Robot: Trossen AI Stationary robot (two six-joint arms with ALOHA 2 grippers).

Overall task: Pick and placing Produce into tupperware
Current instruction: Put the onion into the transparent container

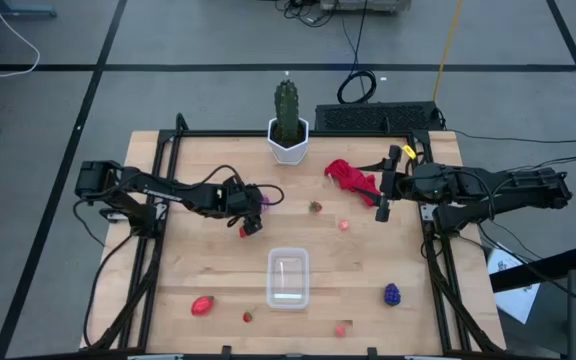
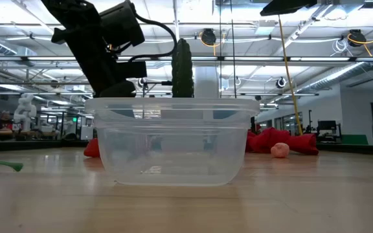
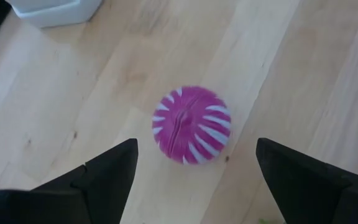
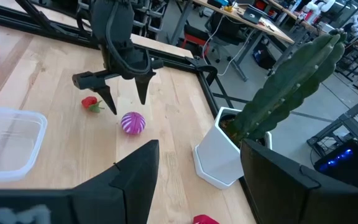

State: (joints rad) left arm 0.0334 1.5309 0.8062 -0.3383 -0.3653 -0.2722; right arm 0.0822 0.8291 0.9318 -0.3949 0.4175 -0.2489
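**Left tool lining up over the magenta piece**

From above, the left tool [image 1: 251, 212] is reaching inward over the bench [image 1: 218, 270], its open fingers hanging beside the magenta piece [image 1: 264, 201]; the tupperware [image 1: 288, 278] is sitting empty a short way nearer the bench's front edge. The right tool [image 1: 384, 193] is waiting by the red cloth [image 1: 352, 177], fingers apart.

At bench height, the left arm is hanging behind the container (the fruit itself is hidden).

Through the left wrist, the ball is sitting just ahead of and between the spread fingers [image 3: 104, 180]. Centring before descending is probably the wise course, since a round piece will likely roll.

Through the right wrist, the left tool is pointing steeply downward, fingertips just above the ball.
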